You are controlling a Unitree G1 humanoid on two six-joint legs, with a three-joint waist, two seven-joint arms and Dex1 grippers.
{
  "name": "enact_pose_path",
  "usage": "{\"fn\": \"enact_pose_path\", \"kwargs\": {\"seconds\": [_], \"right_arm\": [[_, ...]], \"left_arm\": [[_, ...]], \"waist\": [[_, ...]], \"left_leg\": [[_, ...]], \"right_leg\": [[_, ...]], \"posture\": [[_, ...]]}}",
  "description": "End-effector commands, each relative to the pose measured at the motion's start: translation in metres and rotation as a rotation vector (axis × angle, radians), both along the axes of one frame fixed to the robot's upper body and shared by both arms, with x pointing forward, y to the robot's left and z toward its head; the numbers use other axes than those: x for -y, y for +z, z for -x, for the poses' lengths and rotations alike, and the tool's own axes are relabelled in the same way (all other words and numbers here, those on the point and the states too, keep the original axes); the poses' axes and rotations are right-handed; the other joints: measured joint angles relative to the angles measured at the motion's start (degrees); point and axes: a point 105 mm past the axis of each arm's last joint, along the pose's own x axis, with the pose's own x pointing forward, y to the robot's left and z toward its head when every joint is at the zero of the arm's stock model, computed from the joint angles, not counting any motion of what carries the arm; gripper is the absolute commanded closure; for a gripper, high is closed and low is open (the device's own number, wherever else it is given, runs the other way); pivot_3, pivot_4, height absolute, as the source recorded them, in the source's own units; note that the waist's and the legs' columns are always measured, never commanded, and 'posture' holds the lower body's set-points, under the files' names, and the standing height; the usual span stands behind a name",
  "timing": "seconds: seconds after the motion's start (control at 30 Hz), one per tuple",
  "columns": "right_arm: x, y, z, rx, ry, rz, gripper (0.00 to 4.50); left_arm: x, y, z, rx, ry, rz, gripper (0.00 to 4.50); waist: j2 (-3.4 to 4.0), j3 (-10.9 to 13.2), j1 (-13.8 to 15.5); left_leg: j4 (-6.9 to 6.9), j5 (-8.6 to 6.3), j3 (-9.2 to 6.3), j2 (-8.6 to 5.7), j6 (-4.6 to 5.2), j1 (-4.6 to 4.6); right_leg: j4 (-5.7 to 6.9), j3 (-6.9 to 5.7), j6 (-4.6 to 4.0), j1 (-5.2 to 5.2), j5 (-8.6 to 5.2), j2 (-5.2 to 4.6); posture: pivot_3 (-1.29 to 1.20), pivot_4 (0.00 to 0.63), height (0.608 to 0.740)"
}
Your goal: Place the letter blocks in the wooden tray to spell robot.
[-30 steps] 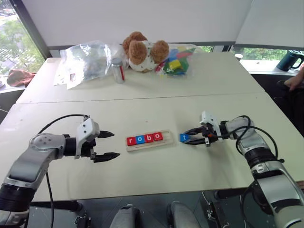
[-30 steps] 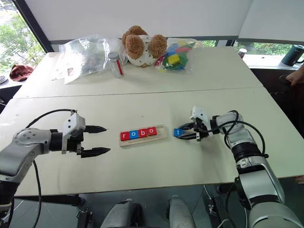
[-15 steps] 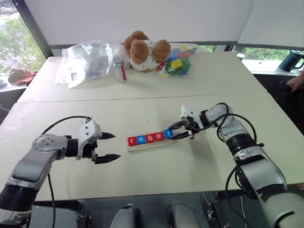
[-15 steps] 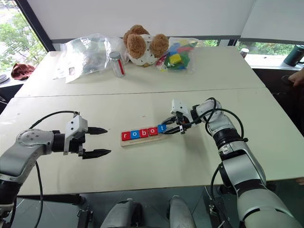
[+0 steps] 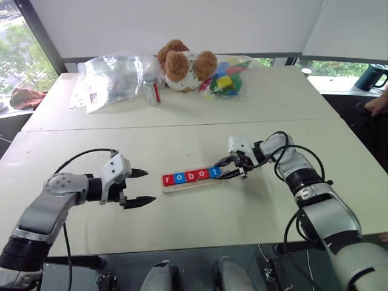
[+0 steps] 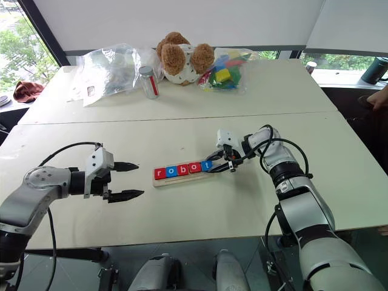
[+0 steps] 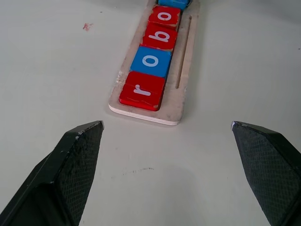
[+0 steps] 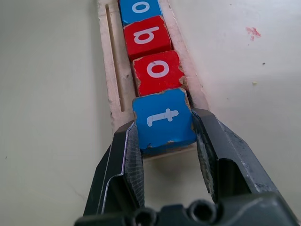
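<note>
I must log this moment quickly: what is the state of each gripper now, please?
Left gripper: open, holding nothing.
Right gripper: shut on the blue t block, at the end of the wooden tray.

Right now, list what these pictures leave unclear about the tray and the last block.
- Whether the blue t block sits flat in the wooden tray: the right gripper fingers cover its sides in the right wrist view.
- The t block in the left wrist view: cut off by the edge.
- The tray's near end in the right wrist view: hidden under the t block.
- Contents of the clear bag: too small in the eye views.
</note>
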Motion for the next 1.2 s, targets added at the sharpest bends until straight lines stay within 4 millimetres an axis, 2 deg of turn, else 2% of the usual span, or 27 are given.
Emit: {"fn": "enact_pose_path", "kwargs": {"seconds": [0.03,0.27,0.67,0.7,0.73,0.87,1.03,1.2], "right_arm": [[-0.007,0.011,-0.004,0.042,0.02,-0.009,3.38],[-0.014,0.011,-0.001,0.018,0.042,-0.019,3.38],[-0.013,0.006,-0.004,0.027,0.024,-0.003,3.38],[-0.013,0.007,-0.004,0.03,0.022,-0.003,2.36],[-0.013,0.007,-0.004,0.032,0.022,-0.004,2.05],[-0.014,0.017,-0.007,0.066,0.013,-0.031,0.05],[-0.009,0.026,-0.007,0.093,0.017,-0.04,0.05],[-0.002,0.022,-0.01,0.129,0.001,0.002,0.05]], "left_arm": [[0.004,0.009,-0.001,0.05,-0.017,0.0,0.0],[0.005,0.009,-0.002,0.053,-0.013,0.003,0.0],[0.006,0.009,-0.003,0.057,-0.008,0.009,0.0],[0.006,0.009,-0.004,0.058,-0.008,0.01,0.0],[0.006,0.009,-0.004,0.058,-0.008,0.011,0.0],[0.006,0.009,-0.004,0.056,-0.007,0.015,0.0],[0.007,0.009,-0.005,0.058,-0.005,0.019,0.0],[0.008,0.008,-0.006,0.059,-0.01,0.021,0.0]], "waist": [[0.0,0.0,0.0],[0.0,0.0,0.0],[0.0,0.0,0.0],[0.0,0.0,0.0],[0.0,0.0,0.0],[0.0,0.0,0.0],[0.0,0.0,0.0],[0.0,0.0,0.0]], "left_leg": [[0.0,0.02,0.0,0.0,-0.03,0.0],[0.0,0.02,0.0,0.0,-0.03,0.0],[0.0,0.02,0.0,0.0,-0.04,0.01],[0.0,0.02,0.0,0.0,-0.04,0.01],[0.0,0.02,0.0,0.0,-0.04,0.01],[-0.01,0.04,0.0,0.0,-0.07,0.01],[0.0,0.03,0.0,0.0,-0.06,0.01],[0.0,0.03,0.0,0.0,-0.06,0.01]], "right_leg": [[0.0,0.0,0.0,0.0,0.0,0.0],[0.0,0.0,0.0,0.0,0.0,0.0],[0.01,0.0,0.0,0.0,0.0,0.0],[0.01,0.0,0.0,0.0,0.0,0.0],[0.01,0.0,0.0,0.0,0.0,0.0],[0.01,0.0,0.0,0.0,0.0,0.0],[0.01,0.0,0.0,0.0,0.0,0.0],[0.01,0.0,0.0,0.0,0.0,0.0]], "posture": [[0.0,0.15,0.74],[0.0,0.15,0.74],[0.0,0.15,0.74],[0.0,0.15,0.74],[0.0,0.15,0.74],[0.0,0.15,0.74],[0.0,0.15,0.74],[0.0,0.15,0.74]]}}
